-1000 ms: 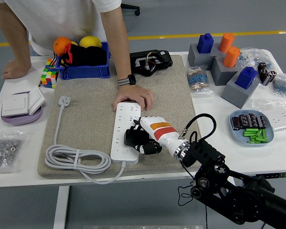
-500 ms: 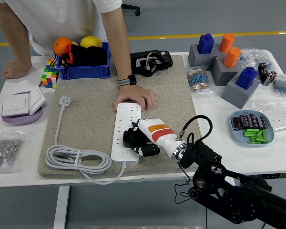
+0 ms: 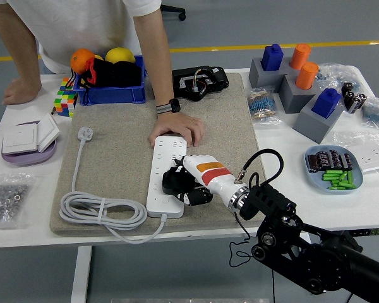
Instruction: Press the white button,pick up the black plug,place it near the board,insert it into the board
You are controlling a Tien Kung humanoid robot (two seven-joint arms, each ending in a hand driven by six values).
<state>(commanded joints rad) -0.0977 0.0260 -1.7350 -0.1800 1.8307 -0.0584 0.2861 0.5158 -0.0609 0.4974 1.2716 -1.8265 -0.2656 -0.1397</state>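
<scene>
A white power strip point(image 3: 163, 165) lies lengthwise on the beige mat point(image 3: 120, 151). Its white cable point(image 3: 100, 210) coils at the mat's front left and ends in a white plug point(image 3: 84, 134). My right hand point(image 3: 184, 184), white with black fingers, is curled on a black plug point(image 3: 173, 182) held against the strip's near right side. Whether the plug sits in a socket is hidden by the fingers. A person's hand point(image 3: 177, 127) presses on the strip's far end. My left arm is out of view.
A blue bin point(image 3: 111, 93) with fruit and a black device point(image 3: 199, 82) stand at the mat's back. Grey blocks with orange and blue pegs point(image 3: 300, 85) and a blue dish point(image 3: 333, 169) lie right. White switches point(image 3: 29, 139), a colour cube point(image 3: 64, 101) and a bag of nuts point(image 3: 7, 199) lie left.
My right hand with the black plug has shifted slightly left and back along the strip's edge. The person's hand stays on the strip's far end.
</scene>
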